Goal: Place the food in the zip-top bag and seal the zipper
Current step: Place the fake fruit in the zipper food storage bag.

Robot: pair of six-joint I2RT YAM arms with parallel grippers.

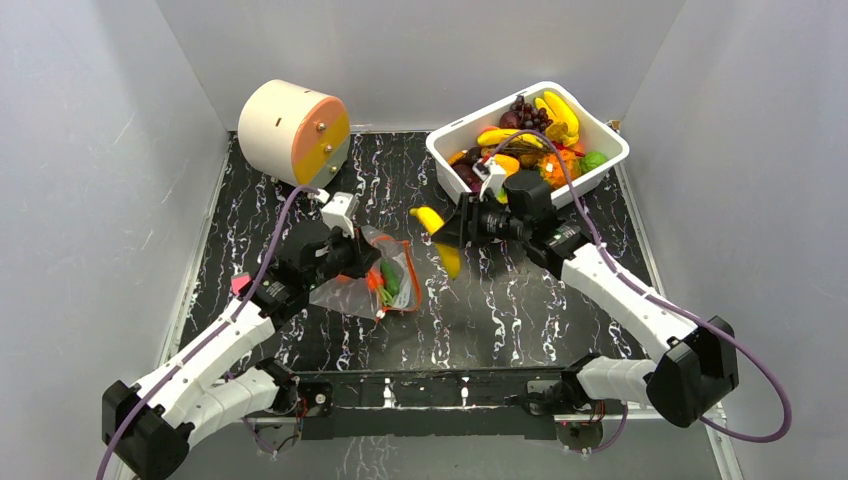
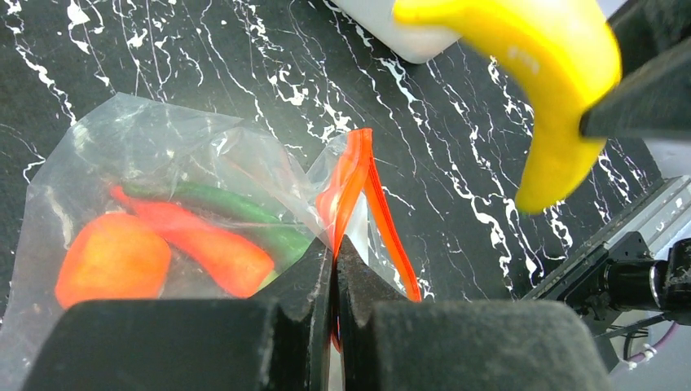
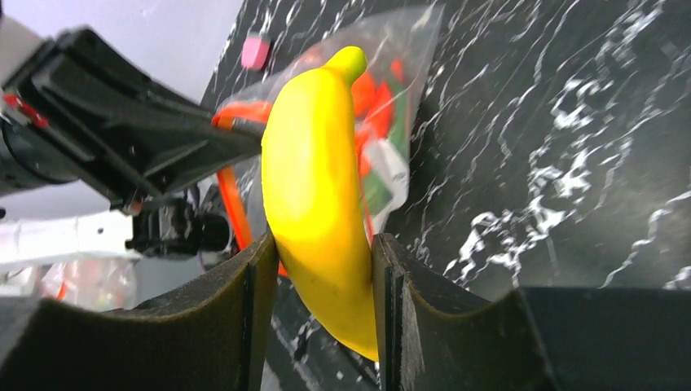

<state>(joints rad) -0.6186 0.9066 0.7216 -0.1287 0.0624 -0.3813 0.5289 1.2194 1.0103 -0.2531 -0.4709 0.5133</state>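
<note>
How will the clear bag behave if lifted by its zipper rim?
The zip-top bag looks thin and crinkled, so probably floppy, sagging under the food inside. The left gripper pinches only the zipper, so the mouth may fold shut. Likely light.

1. black tabletop (image 1: 520,300) with white marble veining is carrying everything; grey walls (image 1: 420,50) are closing it in on the left, back and right.
2. white tub (image 1: 600,172) is sitting in the far right corner, turned at an angle to the table edges and heaped with toy food (image 1: 545,125).
3. cream cylinder (image 1: 290,130) with an orange face is lying on its side in the far left corner.
4. zip-top bag (image 1: 345,292) is resting left of centre, its clear body flat on the surface and its zipper (image 2: 352,175) end standing up off it.
5. small pink piece (image 1: 240,284) is showing by the left edge, near the bag.
</note>
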